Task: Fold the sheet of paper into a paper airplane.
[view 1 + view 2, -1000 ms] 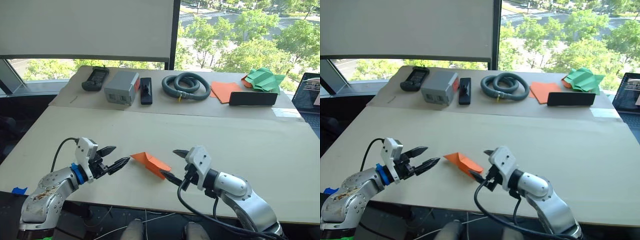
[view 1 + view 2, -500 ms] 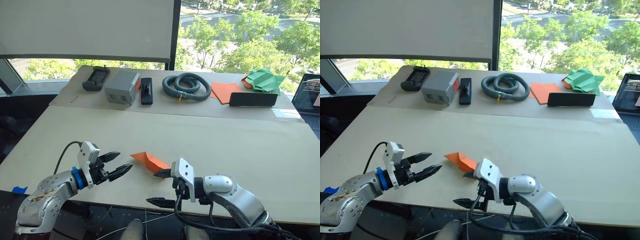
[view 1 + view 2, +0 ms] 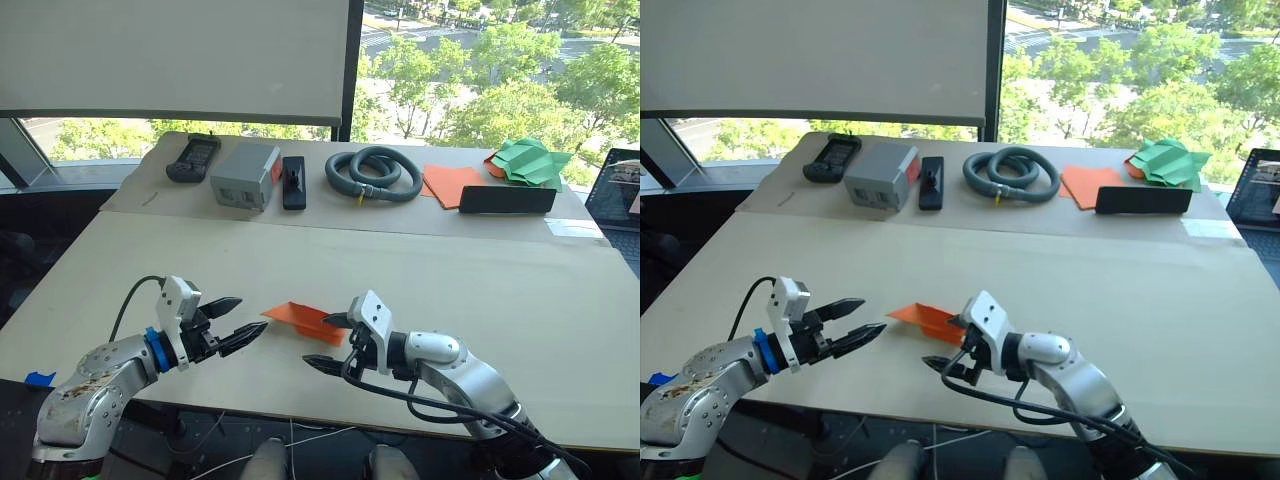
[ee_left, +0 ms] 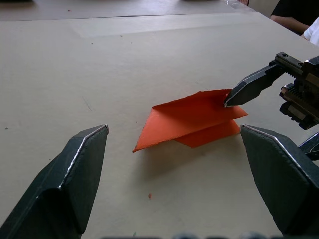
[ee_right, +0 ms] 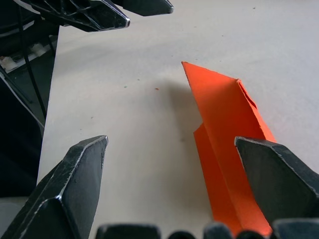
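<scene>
Bright daylight pours through the large window (image 3: pixel 480 70) at the back, where the sunlit trees look washed out. The pale beige desk (image 3: pixel 450 270) is evenly lit, with only a soft, short shadow beside the folded orange paper (image 4: pixel 192 122). The wrist views blur at their near edges.

One paper airplane (image 3: pixel 305 316), two end effectors

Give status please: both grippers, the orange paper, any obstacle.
Left gripper open, near the paper's pointed end. Right gripper open, one fingertip at the folded sheet of paper. Paper on table, not gripped. No obstacle nearby.
</scene>
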Controlling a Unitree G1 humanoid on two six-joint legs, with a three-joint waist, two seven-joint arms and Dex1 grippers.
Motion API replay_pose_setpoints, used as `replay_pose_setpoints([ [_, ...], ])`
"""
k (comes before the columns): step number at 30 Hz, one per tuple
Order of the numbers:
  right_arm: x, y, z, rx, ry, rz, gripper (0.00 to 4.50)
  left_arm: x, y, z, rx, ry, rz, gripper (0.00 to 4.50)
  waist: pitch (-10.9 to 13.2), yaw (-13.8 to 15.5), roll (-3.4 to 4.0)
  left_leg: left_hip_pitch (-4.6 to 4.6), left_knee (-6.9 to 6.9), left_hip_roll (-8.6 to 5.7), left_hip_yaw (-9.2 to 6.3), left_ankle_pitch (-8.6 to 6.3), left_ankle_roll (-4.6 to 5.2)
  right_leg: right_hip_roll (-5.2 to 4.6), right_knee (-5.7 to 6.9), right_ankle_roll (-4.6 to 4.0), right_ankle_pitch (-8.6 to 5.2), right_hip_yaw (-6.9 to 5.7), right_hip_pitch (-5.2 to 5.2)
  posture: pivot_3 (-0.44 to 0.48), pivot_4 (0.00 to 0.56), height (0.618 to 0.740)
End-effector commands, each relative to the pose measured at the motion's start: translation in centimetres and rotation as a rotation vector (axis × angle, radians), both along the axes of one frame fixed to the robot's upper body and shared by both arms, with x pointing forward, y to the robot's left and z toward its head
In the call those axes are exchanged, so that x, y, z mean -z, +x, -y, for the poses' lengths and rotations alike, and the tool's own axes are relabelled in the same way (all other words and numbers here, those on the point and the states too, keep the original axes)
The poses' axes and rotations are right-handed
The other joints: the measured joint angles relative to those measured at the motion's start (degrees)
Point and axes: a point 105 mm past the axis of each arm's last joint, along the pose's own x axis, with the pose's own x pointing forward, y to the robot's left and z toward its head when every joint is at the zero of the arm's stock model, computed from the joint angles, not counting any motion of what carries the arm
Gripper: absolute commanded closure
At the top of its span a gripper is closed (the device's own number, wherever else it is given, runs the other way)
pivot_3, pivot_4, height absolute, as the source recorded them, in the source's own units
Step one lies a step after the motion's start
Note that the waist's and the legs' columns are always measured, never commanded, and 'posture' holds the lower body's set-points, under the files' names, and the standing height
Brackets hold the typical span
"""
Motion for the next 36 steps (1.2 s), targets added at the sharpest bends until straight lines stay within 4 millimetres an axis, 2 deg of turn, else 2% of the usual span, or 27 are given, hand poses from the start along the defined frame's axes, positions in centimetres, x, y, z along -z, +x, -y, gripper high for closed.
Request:
replay_pose_setpoints([
  [1,-1.6,0.8,0.2,0.015,0.023,0.069,0.00,-0.9,-0.2,0.7,0.054,-0.001,0.025,0.01,0.00,-0.03,0.00,0.01,0.00,0.00,0.00,0.00,0.00,0.01,0.02,0.00,0.00,0.00,0.00,0.000,0.150,0.702],
  [5,-0.9,1.2,0.4,0.041,0.009,0.038,0.00,-0.8,-0.5,0.9,0.077,0.001,0.013,0.01,0.00,-0.02,-0.01,0.20,0.00,0.00,0.00,0.00,0.00,0.02,0.06,-0.01,0.00,0.01,0.14,0.000,0.150,0.702],
  [13,-0.8,2.8,0.8,0.122,0.070,-0.095,0.00,-0.6,-0.8,1.4,0.091,-0.004,0.004,0.01,0.01,-0.05,0.01,0.22,0.00,0.00,0.00,0.00,0.00,0.02,0.07,-0.02,0.00,0.05,0.17,0.000,0.150,0.702],
  [19,-1.8,3.7,1.1,0.156,0.126,-0.135,0.00,-0.5,-1.1,1.6,0.090,-0.012,-0.002,0.01,0.01,-0.03,0.01,0.23,0.00,0.00,0.00,0.00,0.01,0.03,0.07,-0.02,0.01,0.05,0.19,0.000,0.150,0.702],
  [25,-3.8,4.0,0.9,0.123,0.146,-0.084,0.00,-0.5,-1.0,1.4,0.084,-0.009,0.001,0.01,0.01,-0.10,0.02,0.26,0.00,0.00,0.00,0.01,0.01,0.04,0.11,-0.03,0.01,0.05,0.20,0.000,0.150,0.702],
  [33,-2.2,4.7,1.3,0.135,0.031,-0.006,0.00,-0.4,-1.0,1.5,0.076,-0.013,-0.003,0.01,0.01,-0.07,0.02,0.27,0.01,0.00,0.00,0.01,0.01,0.05,0.11,-0.03,0.01,0.05,0.23,0.000,0.150,0.702],
  [36,-1.6,4.7,1.3,0.123,-0.001,0.019,0.85,-0.4,-1.0,1.4,0.073,-0.010,-0.002,0.00,0.01,-0.07,0.02,0.28,0.01,0.00,0.00,0.01,0.02,0.05,0.11,-0.03,0.01,0.05,0.23,0.000,0.150,0.702],
])
